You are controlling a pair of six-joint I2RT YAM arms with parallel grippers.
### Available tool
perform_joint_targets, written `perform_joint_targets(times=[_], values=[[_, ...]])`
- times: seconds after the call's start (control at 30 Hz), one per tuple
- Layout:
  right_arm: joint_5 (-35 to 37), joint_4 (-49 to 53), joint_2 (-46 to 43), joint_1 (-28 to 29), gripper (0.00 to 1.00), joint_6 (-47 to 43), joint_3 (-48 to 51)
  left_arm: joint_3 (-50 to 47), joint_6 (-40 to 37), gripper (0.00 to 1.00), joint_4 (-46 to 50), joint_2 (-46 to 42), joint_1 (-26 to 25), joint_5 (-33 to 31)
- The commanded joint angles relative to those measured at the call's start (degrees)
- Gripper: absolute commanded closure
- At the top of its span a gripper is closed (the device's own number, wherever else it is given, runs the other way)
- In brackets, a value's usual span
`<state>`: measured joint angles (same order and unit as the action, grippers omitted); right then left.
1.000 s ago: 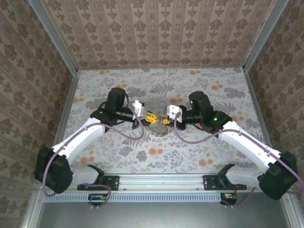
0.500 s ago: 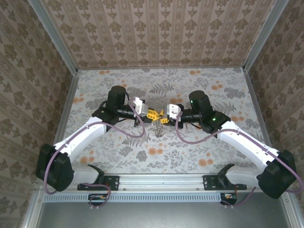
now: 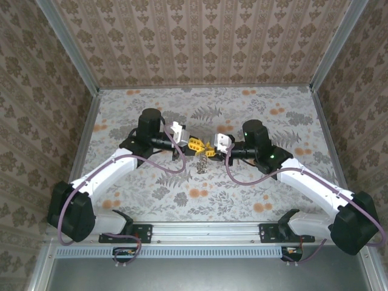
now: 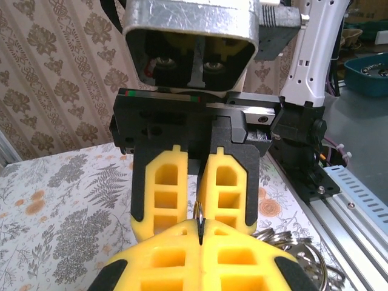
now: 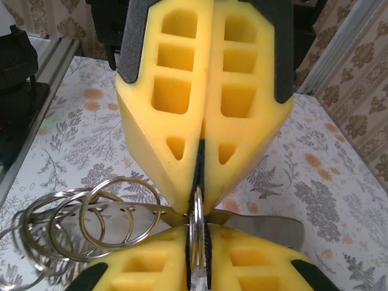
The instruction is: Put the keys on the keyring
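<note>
— Where are the two arms?

— Over the middle of the floral table (image 3: 254, 109), pointed at each other. The left pincer (image 3: 198, 146) and the right pincer (image 3: 208, 148) meet tip to tip, almost touching.

— And the keyring?

— Held up off the table, right where the tips meet. In the right wrist view the keyring (image 5: 197, 225) stands edge-on, a thin steel band running from the slot between the near yellow fingers (image 5: 242, 267) up into the seam of the far pair.

— So both have hold of it?

— It looks so. The left pincer is clenched, its pads pressed flat together with the ring's edge pinched at the tips. The right pincer is drawn in to a narrow slit, with the same ring caught in it.

— Anything else on the ring?

— A bundle of rings (image 5: 91, 221) hangs to one side, several steel loops overlapping. In the top view it dangles just below the meeting tips. A flat silver blade (image 5: 267, 227) pokes out on the other side, lying level behind the fingers.

— Is that one of the keys?

— I cannot tell.
</note>
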<state>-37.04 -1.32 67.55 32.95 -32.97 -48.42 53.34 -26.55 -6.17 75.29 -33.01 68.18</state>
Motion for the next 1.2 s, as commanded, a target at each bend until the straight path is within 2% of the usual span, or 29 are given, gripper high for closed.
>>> perform_joint_targets(times=[0.0, 0.47, 0.7, 0.8, 0.9, 0.97, 1.07, 1.17], values=[[-0.6, -3.3, -2.0, -0.7, 0.81, 1.5, 0.4, 1.0, 0.7, 1.0, -1.7, 0.4, -0.4, 2.6], [-5.4, -1.4, -2.9, -1.3, 0.79, 1.1, -0.1, 1.2, 0.8, 1.0, -2.3, 0.8, -0.3, 1.6], [-4.1, -0.2, -2.0, -1.4, 0.93, 0.2, -1.1, 1.6, 1.7, 1.0, -2.6, 0.7, -0.4, 2.0], [-1.0, 3.9, -1.8, -1.3, 1.0, -2.6, -2.7, 2.3, -0.9, 1.0, 2.3, 0.3, -0.3, -0.4], [3.6, 12.0, -0.9, -1.1, 1.0, -5.2, -6.8, 6.9, -11.2, 0.9, 19.7, 1.2, -0.8, -6.6], [7.3, 19.5, 0.7, -0.3, 1.0, -8.2, -10.9, 9.3, -12.7, 0.81, 25.3, 2.6, -1.1, -9.7], [13.0, 27.0, 2.9, 1.5, 1.0, -11.3, -15.0, 9.8, -10.8, 0.76, 24.4, 3.7, -1.5, -11.0], [15.9, 29.1, 4.1, 2.2, 1.0, -11.2, -17.0, 9.2, -8.9, 0.74, 21.2, 4.2, -2.5, -12.1]])
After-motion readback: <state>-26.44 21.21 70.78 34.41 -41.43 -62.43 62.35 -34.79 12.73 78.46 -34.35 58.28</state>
